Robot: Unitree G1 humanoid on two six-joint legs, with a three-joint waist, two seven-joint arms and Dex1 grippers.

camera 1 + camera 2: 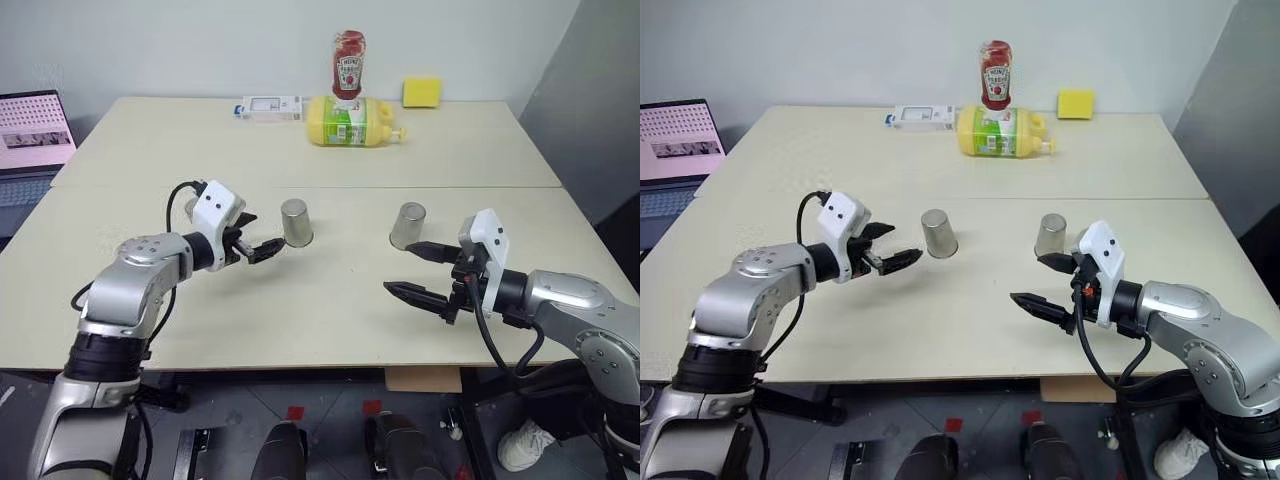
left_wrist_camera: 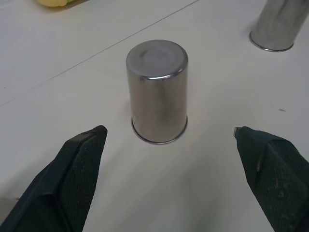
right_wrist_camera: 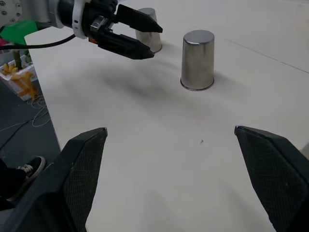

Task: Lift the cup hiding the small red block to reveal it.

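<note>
The cup (image 2: 157, 92), an upturned tapered steel tumbler, is sitting at twelve o'clock of my left gripper (image 2: 169, 140); jaws spread wide, I am centring before closing.

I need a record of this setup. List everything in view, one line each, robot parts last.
cups: three, silvery steel, upside down mid-table, apart from each other
ketchup bottle: one, red, standing cap-down at the table's far side
yellow bottle: one, green label, lying on its side before the ketchup
sponge: one, yellow, far right
white box: one, far side, left of the yellow bottle
laptop: one, open, off the table's left
table: beige
left gripper: black fingers, open, beside the left cup
right gripper: black fingers, open, near the right cup
</note>
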